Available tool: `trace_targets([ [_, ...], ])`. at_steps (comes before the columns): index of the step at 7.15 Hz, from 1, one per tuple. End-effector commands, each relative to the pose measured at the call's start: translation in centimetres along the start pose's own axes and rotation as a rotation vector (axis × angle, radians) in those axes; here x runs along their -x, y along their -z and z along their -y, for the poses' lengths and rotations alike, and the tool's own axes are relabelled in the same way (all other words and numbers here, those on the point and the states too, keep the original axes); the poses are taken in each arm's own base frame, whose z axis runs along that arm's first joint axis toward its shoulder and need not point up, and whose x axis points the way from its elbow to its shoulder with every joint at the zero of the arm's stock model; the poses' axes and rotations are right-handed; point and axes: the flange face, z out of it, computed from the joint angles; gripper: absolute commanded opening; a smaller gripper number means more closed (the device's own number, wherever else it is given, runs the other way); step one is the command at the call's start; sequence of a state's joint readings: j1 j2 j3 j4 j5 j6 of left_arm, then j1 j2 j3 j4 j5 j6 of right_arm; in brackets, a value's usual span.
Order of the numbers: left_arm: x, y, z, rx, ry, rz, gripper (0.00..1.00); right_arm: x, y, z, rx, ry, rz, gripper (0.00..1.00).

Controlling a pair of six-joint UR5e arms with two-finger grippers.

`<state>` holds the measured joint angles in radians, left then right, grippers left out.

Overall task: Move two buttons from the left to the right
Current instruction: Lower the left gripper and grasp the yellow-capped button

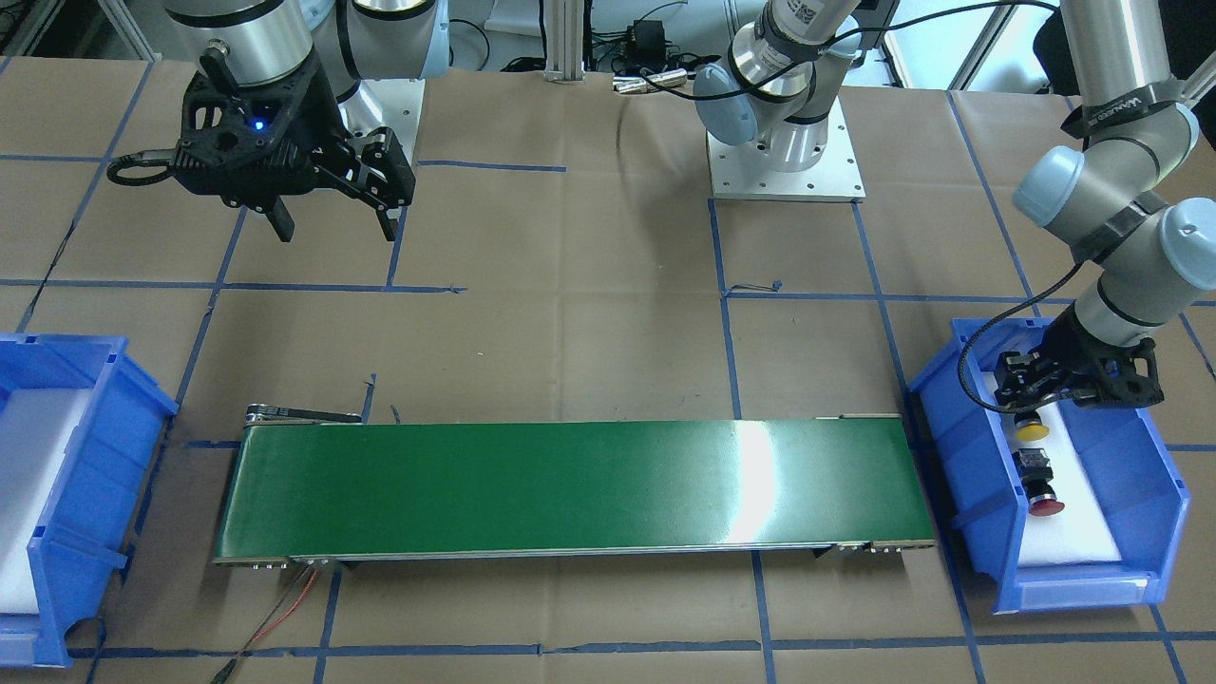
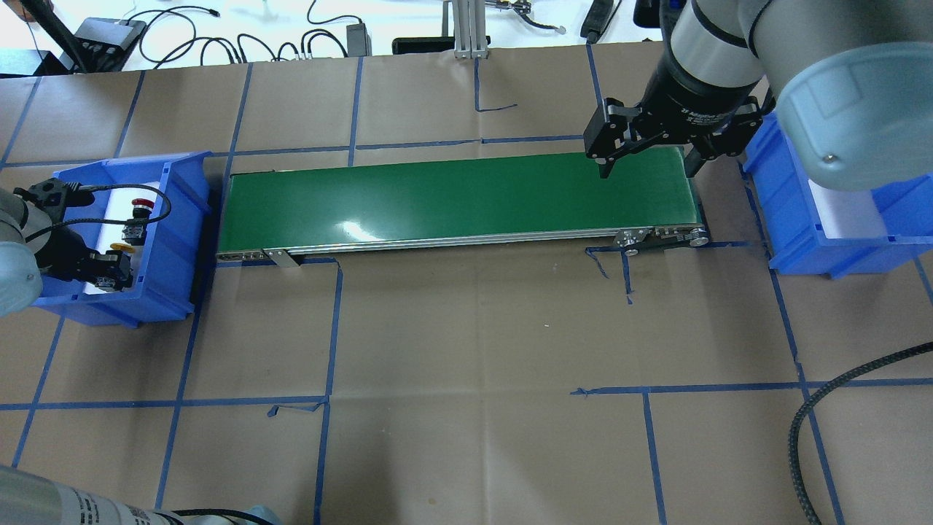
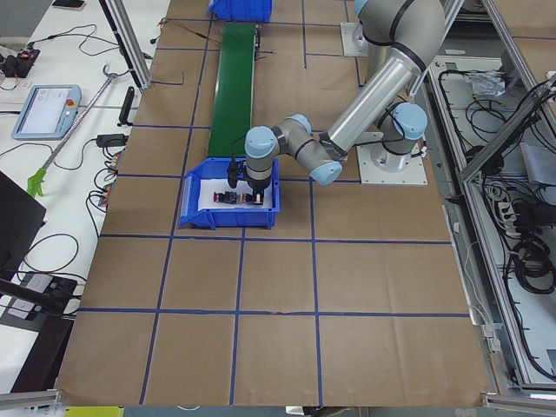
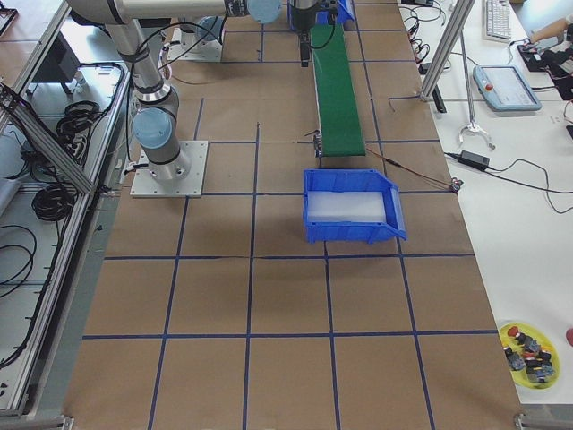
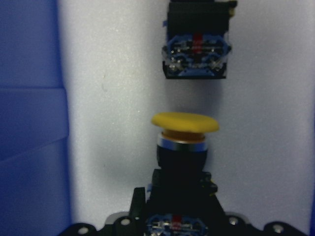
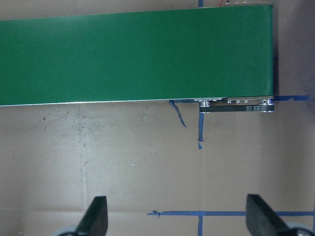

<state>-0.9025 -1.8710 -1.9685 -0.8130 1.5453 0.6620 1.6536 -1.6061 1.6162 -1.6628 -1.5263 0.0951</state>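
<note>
The yellow-capped button (image 1: 1032,429) lies on white foam in the left blue bin (image 1: 969,475), also seen in the overhead view (image 2: 175,240). My left gripper (image 1: 1026,404) reaches into this bin and is shut on the yellow button's black body (image 5: 181,162). The red-capped button (image 1: 1042,489) lies just beyond it on the foam, its switch body (image 5: 196,46) facing the wrist camera. My right gripper (image 2: 645,164) is open and empty, hanging over the table beside the right end of the green conveyor belt (image 2: 452,197).
The right blue bin (image 2: 802,233) with white foam stands past the belt's right end. The belt (image 1: 570,484) spans the gap between both bins. Brown paper with blue tape lines covers the table. A yellow plate (image 4: 528,354) with several small parts sits on a side table.
</note>
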Motion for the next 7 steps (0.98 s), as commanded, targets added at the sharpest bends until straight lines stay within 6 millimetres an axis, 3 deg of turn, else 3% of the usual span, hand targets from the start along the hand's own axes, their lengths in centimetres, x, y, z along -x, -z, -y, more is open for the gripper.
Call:
trace_targets([
  [1,0.4,3.6,1.2,-0.037,-0.004,0.0,0.05,0.0,0.0,0.0,-0.001,0.0,0.0,1.0],
  [5,1.3,14.5,2.7,0.013,-0.004,-0.031,0.06,0.0,-0.1,0.0,0.002,0.0,-0.005,1.0],
  [6,0.7,16.9,4.0,0.019,-0.023,-0.032,0.06,-0.1,-0.1,0.0,0.001,0.0,-0.008,1.0],
  [7,-1.1,18.3,5.7,0.022,-0.048,-0.033,0.06,-0.1,-0.1,0.0,0.003,0.0,-0.008,1.0],
])
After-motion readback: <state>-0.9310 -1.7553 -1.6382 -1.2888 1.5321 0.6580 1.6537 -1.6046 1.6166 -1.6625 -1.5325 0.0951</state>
